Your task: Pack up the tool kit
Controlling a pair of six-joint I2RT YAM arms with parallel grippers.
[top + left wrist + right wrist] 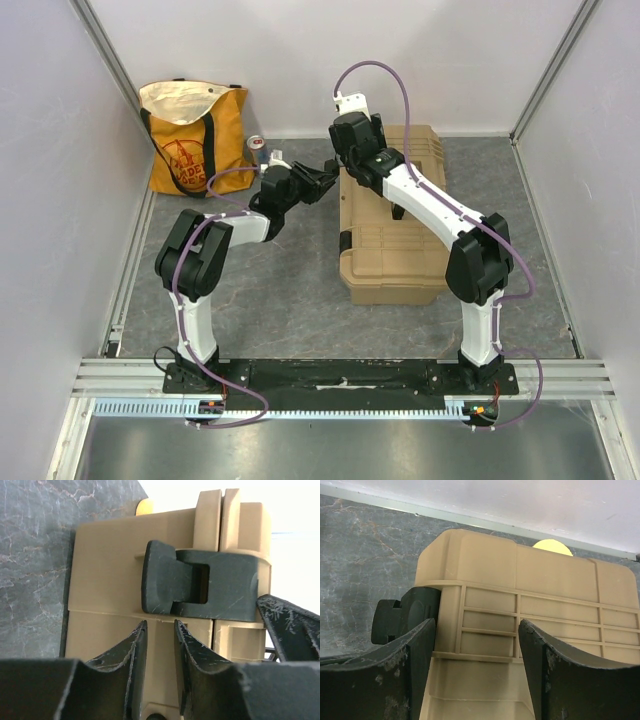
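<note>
The tan toolbox (395, 250) lies shut on the grey table, ribbed lid up. A black latch (200, 587) sticks out open on its left side. My left gripper (328, 183) is at that side, tips (160, 625) just below the latch, jaws a narrow gap apart with nothing between them. My right gripper (362, 158) hovers over the lid's far left corner. It is open, and its fingers (476, 622) straddle the ribbed panel of the toolbox (545, 575) without touching it. The latch (395, 620) shows beside its left finger. No hand tools are in view.
An orange-and-cream tote bag (195, 140) stands at the back left, with a small can (256, 148) next to it. White walls enclose the table on three sides. A metal rail (340, 375) runs along the near edge by the arm bases.
</note>
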